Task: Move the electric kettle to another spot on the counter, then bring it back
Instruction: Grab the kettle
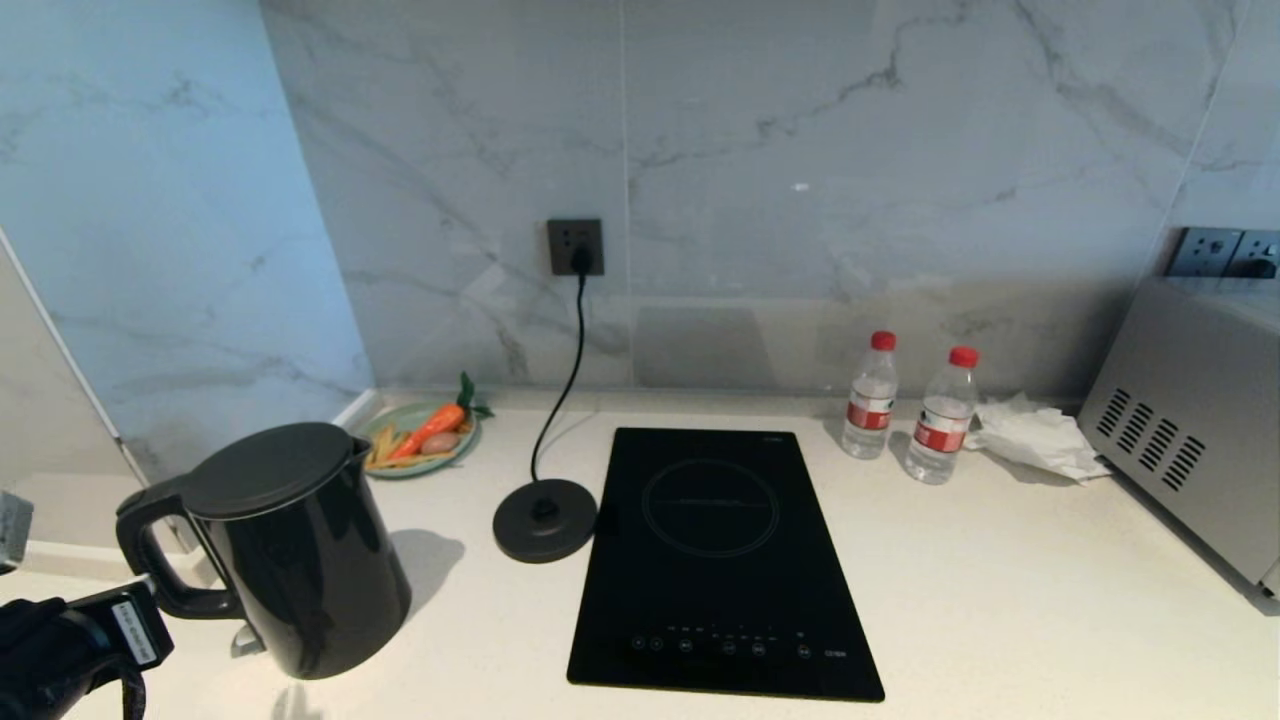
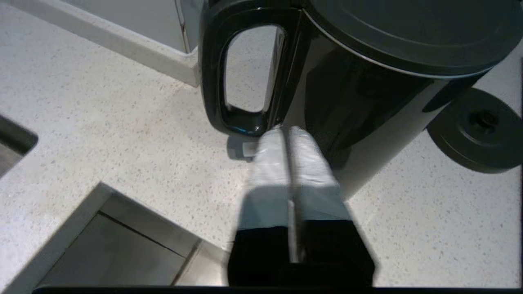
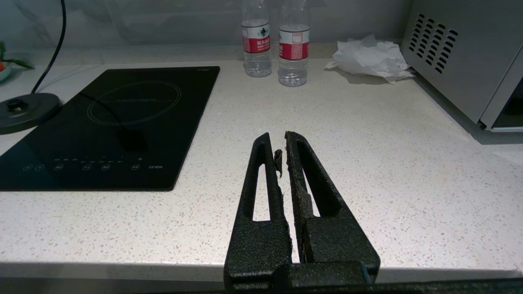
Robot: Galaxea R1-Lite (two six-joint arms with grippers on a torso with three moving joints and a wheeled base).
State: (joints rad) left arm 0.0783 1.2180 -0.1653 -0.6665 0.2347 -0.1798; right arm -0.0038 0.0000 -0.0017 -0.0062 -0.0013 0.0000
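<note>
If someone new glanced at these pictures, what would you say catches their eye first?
Most likely the glossy black electric kettle standing on the white counter at near left, off its round corded base. The left hand sits just below its loop handle, fingers together. Next, the black induction hob in the middle.

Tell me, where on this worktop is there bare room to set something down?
The widest bare stretch of counter lies right of the induction hob, in front of the two water bottles and short of the microwave. A smaller patch lies between the electric kettle and hob. It is crowded at the back left: plate of vegetables, corded base.
</note>
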